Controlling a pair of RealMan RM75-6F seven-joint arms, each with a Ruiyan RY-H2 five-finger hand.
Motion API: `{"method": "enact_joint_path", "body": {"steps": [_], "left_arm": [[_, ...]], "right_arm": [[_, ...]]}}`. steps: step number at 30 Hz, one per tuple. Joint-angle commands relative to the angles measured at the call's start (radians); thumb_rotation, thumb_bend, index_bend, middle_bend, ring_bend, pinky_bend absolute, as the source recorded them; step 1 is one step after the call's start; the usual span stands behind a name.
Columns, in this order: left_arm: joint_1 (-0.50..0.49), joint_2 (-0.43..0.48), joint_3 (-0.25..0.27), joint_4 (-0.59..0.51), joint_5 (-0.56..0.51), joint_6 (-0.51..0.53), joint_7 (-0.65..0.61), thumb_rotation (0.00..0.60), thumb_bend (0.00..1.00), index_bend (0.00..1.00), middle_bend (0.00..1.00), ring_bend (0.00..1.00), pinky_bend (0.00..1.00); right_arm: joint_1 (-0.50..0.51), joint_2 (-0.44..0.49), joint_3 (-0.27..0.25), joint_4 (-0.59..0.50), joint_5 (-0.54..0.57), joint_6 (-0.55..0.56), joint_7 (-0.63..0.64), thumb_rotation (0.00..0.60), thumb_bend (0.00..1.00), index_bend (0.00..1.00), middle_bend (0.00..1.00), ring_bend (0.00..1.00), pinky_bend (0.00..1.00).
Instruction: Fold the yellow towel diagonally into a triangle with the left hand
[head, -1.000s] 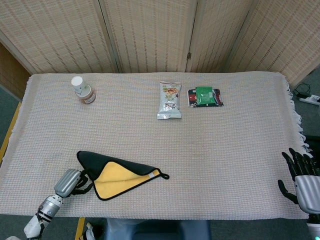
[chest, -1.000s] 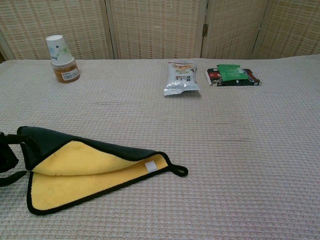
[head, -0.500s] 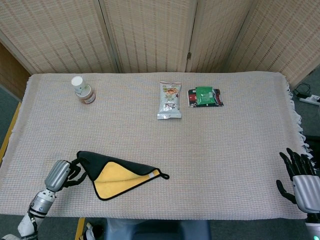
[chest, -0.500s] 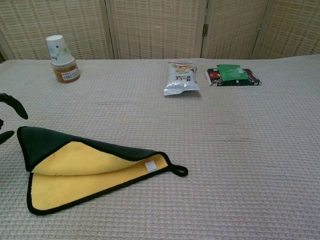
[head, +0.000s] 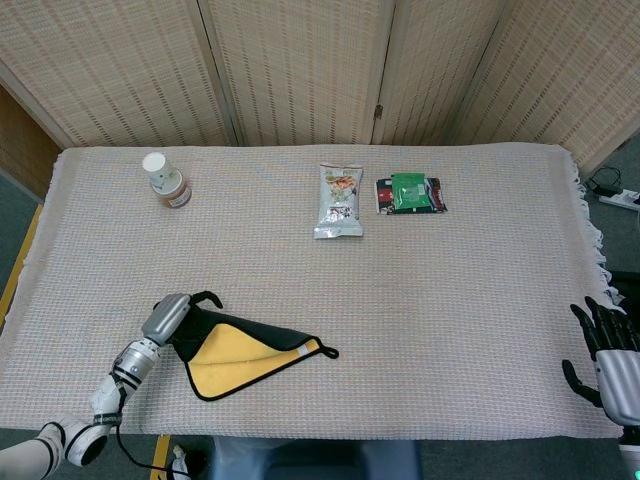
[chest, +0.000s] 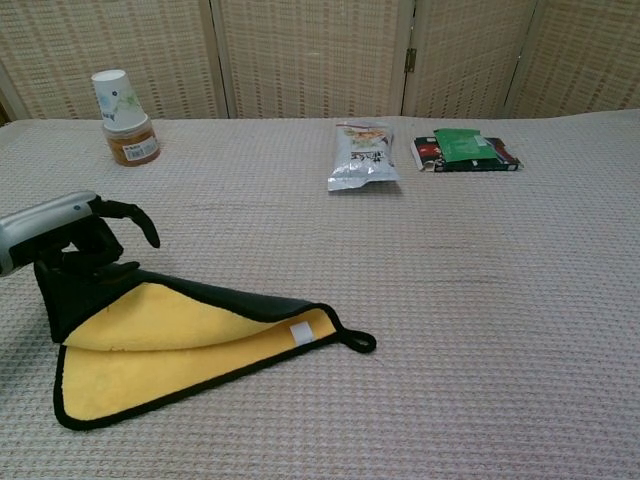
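Two robot hands show, one at each near corner of the table. The left hand (chest: 75, 240), silver-backed with black fingers (chest: 133, 215), lies over the far-left corner of the yellow towel (chest: 185, 345), its fingers spread and curved; whether they touch or pinch the fabric cannot be told. The towel stretches to the right of that hand as a loose triangle: fluffy yellow pile inside, a dark backing folded over its far edge, black piping all round, a small white tag and a black hanging loop (chest: 357, 341) at the tip farthest from the hand. The two layers do not lie flush.

Far beyond the left hand stands a brown jar (chest: 131, 145) capped by an upturned paper cup (chest: 115, 98). Well to its right lie a silvery snack pouch (chest: 361, 154) and a flat green-and-red packet (chest: 463, 150). A coarse waffle-weave cloth (chest: 480, 300) covers the table. The right hand (head: 612, 352) hangs off the near right edge, fingers apart, holding nothing.
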Motion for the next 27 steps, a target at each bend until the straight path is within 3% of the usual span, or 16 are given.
{"method": "enact_joint_path", "body": {"steps": [1,10,27], "left_arm": [[-0.02,-0.023,-0.003,0.027,-0.003,-0.026,-0.014,0.6,0.46,0.43,1.0,1.0,1.0],[-0.024,-0.013,0.016,0.016,-0.002,-0.046,0.046,0.6,0.46,0.43,1.0,1.0,1.0],[0.009,0.057,-0.023,-0.223,-0.167,-0.096,0.51,0.6,0.46,0.45,1.0,1.0,1.0]], "right_arm": [[-0.004,0.002,0.003,0.003,0.007,0.004,0.006,0.6,0.46,0.0,0.0,0.0,0.0],[-0.01,0.005,0.005,0.009,0.016,0.004,0.021,0.6,0.46,0.0,0.0,0.0,0.0],[-0.013,0.011,-0.008,0.004,-0.02,0.016,0.031,0.6,0.46,0.0,0.0,0.0,0.0]]}}
